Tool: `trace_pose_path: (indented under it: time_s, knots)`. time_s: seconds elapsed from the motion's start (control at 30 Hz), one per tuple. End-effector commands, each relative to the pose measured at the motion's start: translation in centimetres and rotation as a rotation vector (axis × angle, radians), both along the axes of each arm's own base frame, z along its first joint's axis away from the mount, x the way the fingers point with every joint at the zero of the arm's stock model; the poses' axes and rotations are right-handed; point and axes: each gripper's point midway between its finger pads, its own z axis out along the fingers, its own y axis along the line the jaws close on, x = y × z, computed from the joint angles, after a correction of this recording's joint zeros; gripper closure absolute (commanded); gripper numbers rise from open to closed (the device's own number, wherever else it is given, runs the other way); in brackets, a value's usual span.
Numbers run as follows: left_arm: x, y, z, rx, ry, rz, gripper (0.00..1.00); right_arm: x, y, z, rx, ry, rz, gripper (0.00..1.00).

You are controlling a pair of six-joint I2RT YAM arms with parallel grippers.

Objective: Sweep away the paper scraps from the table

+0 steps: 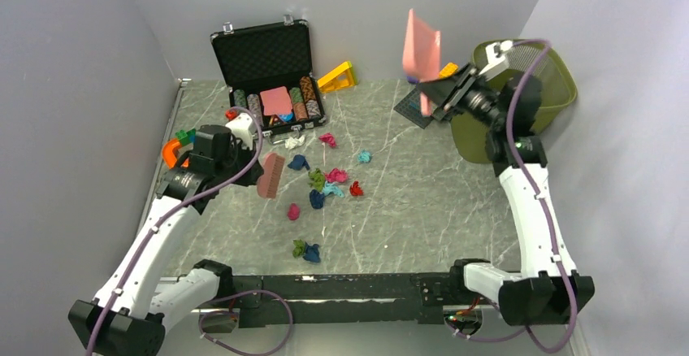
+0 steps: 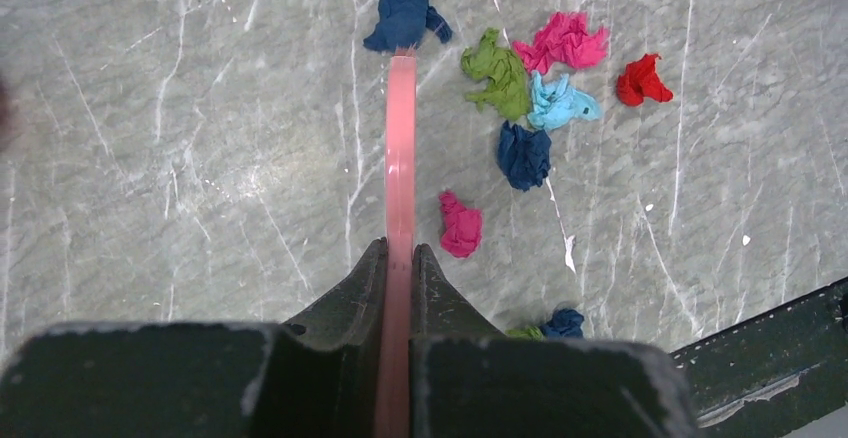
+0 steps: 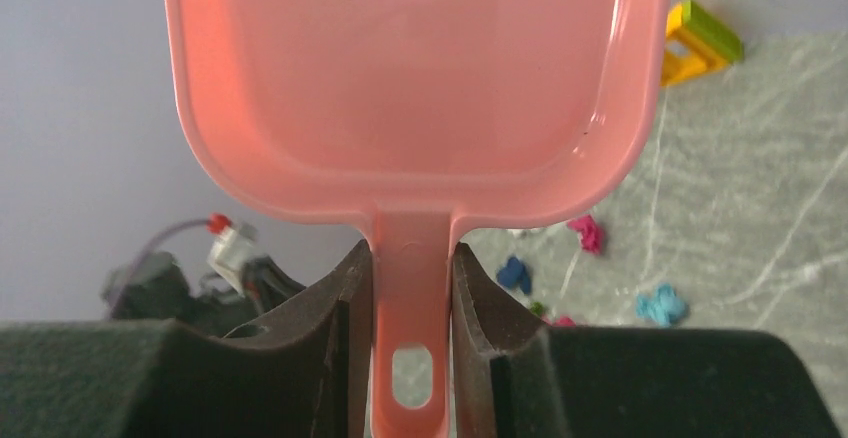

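**Left gripper** (image 2: 400,254): jaws clamped on one pink brush (image 2: 400,128). The brush is seen edge-on and extends straight ahead of the fingers.

**Right gripper** (image 3: 412,258): jaws clamped on the handle of one pink dustpan (image 3: 410,88). The dustpan is held raised, with its pan ahead of the fingers and well apart from the scraps.

**Paper scraps** (image 1: 316,179): twelve counted on the table (image 1: 439,210) in the top view.
- three magenta
- three navy
- two green
- two teal
- one red
- one white

The green and navy pair nearest the arm bases touch and may be a single wad; the view is too coarse to confirm.

**Position relative to the left gripper:**
- One navy scrap lies at the brush's far tip.
- Six scraps lie to the right of the brush: two magenta, one green, one teal, one navy, one red.
- The green-navy pair lies close in, beside the fingers on the right.
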Motion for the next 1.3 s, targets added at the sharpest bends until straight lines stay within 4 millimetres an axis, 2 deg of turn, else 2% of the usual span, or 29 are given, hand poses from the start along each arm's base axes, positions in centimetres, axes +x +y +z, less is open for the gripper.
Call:
trace_pose_path:
  time_s: [0.0, 0.13, 0.3, 0.47, 0.63, 0.7, 0.83, 1.0, 1.13, 1.27]
  knots:
    - [0.9, 0.4, 2.0, -0.024, -0.102, 0.041, 1.00, -1.7, 1.8, -5.0, -0.156, 0.021, -0.051, 1.00]
    - [0.8, 0.5, 2.7, -0.048, -0.139, 0.047, 1.00, -2.7, 3.4, -11.0, -0.238, 0.109, -0.060, 1.00]
    - [0.9, 0.4, 3.2, -0.084, -0.174, 0.051, 1.00, -4.0, 3.4, -18.3, -0.317, 0.215, -0.060, 1.00]
    - [0.8, 0.3, 3.4, -0.116, -0.175, 0.078, 1.00, -5.4, 2.2, -23.0, -0.358, 0.268, -0.093, 1.00]
    - [0.9, 3.1, 3.5, -0.095, -0.175, 0.280, 1.00, -6.1, 1.6, -25.5, -0.389, 0.309, -0.107, 1.00]
    - [0.7, 2.7, 3.5, -0.104, -0.187, 0.248, 1.00, -6.2, 1.5, -26.3, -0.395, 0.325, -0.105, 1.00]
    - [-0.3, -1.3, 3.5, -0.213, -0.182, 0.024, 1.00, -6.3, 0.9, -27.7, -0.425, 0.355, -0.128, 1.00]
    - [-2.8, -4.2, 4.6, -0.284, -0.136, -0.189, 1.00, -6.2, 0.6, -28.0, -0.447, 0.349, -0.135, 1.00]
    - [-6.2, -7.3, 5.9, -0.366, -0.100, -0.426, 1.00, -6.0, 0.5, -28.2, -0.461, 0.347, -0.136, 1.00]
    - [-10.6, -11.0, 6.0, -0.350, -0.027, -0.683, 1.00, -5.6, 0.6, -28.4, -0.468, 0.353, -0.133, 1.00]
